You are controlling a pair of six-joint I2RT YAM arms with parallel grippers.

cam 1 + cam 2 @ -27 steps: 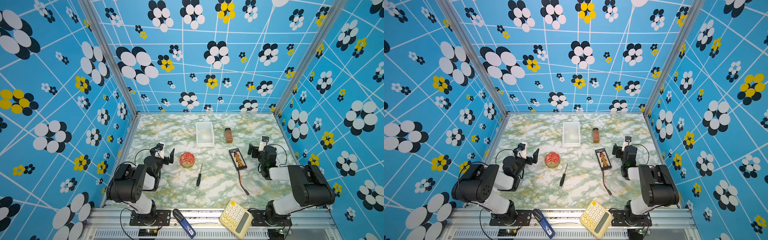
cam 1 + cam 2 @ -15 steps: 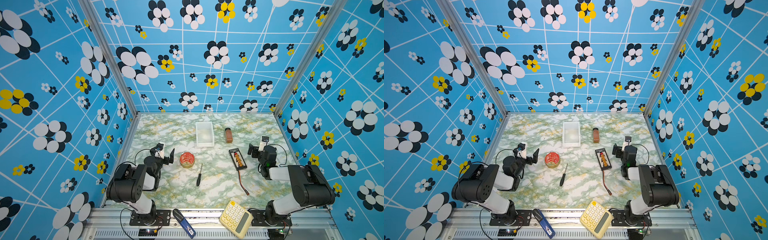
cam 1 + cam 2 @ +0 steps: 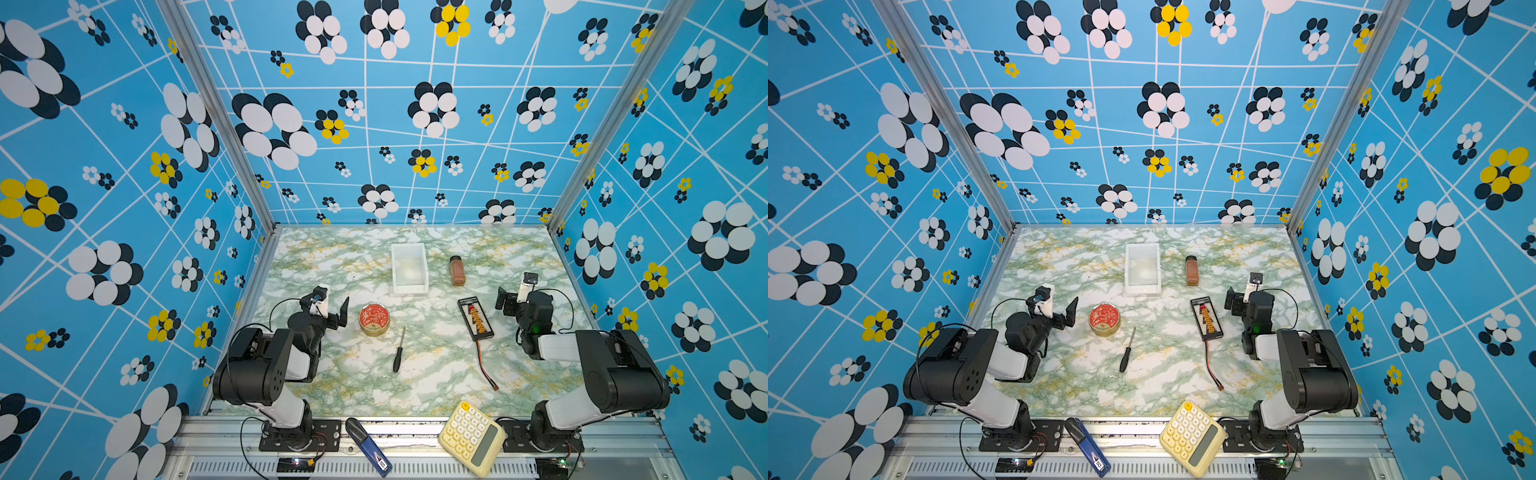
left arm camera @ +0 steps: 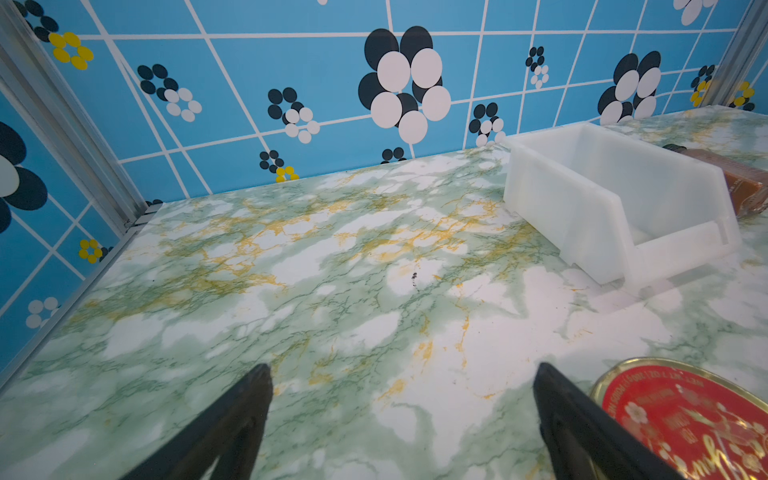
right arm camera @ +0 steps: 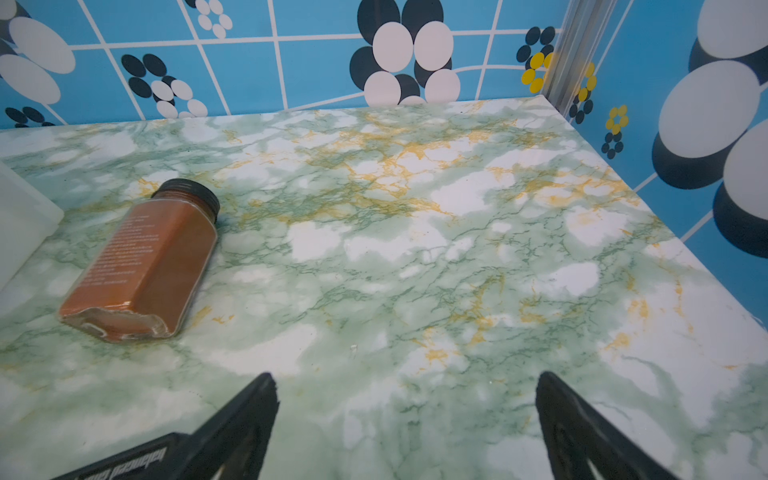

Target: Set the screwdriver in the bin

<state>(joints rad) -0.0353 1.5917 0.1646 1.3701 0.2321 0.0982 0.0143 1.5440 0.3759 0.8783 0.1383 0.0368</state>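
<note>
1. Black-handled screwdriver (image 3: 399,355) lies flat mid-table (image 3: 357,386), between my pincers, touching neither.
2. Left pincer (image 4: 403,415) spread, empty.
3. Right pincer (image 5: 405,419) spread, empty.
4. Bin (image 3: 409,269) sits farther back.

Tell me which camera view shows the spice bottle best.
The right wrist view: the spice bottle lies on its side, close and whole, black cap and label lines visible. Both top views show it small, beside the bin. The left wrist view shows only a part behind the bin.
</note>
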